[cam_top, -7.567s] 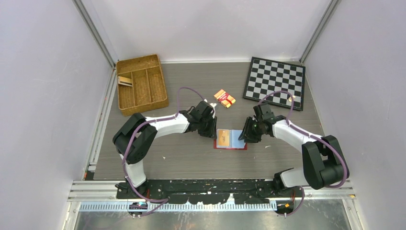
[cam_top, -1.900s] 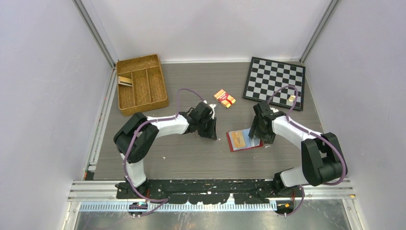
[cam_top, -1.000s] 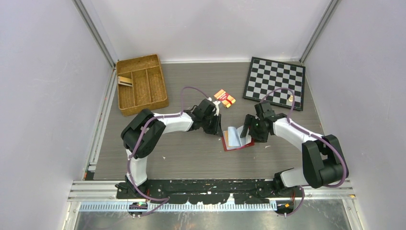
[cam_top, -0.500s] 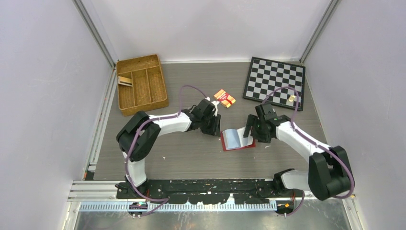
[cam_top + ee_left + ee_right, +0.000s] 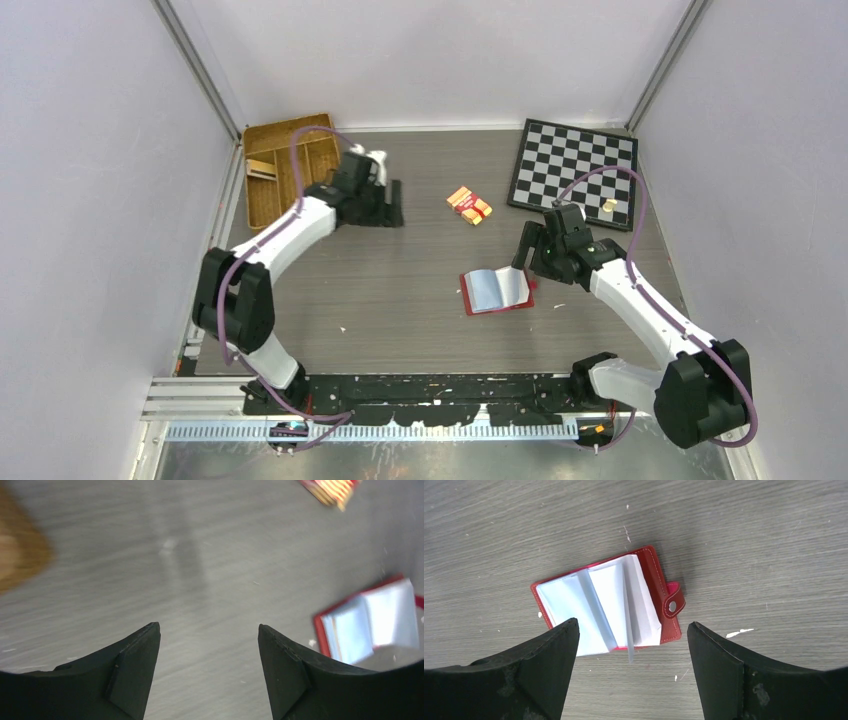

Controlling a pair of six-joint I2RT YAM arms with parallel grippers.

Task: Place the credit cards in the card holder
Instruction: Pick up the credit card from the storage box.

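The card holder (image 5: 609, 605) lies open on the table near the middle, red cover down and its bluish clear sleeves fanned upward, the snap tab (image 5: 672, 604) sticking out on 1 side. I can see no card in any sleeve. The right gripper (image 5: 632, 625) hangs directly above it with its 2 fingers spread wide, grasping nothing and not touching the holder.

The left gripper (image 5: 207, 630) is well away from the holder, just beside the wicker tray (image 5: 270, 127) at the far left, and it too is released, with only bare table between its fingers. In the tray's leftmost compartment sit some flat tan pieces, which I take to be the credit cards (image 5: 262, 169) (too small from overhead to be sure, though 1 seems to carry a dark stripe).

So I'd judge this to be the fetching step: the holder is opened and waiting, and no card is in hand. The next move asks the left gripper to get over that compartment and pinch 1 thin card by an edge, which looks awkward against the tray wall. The right gripper could steady a sleeve meanwhile.
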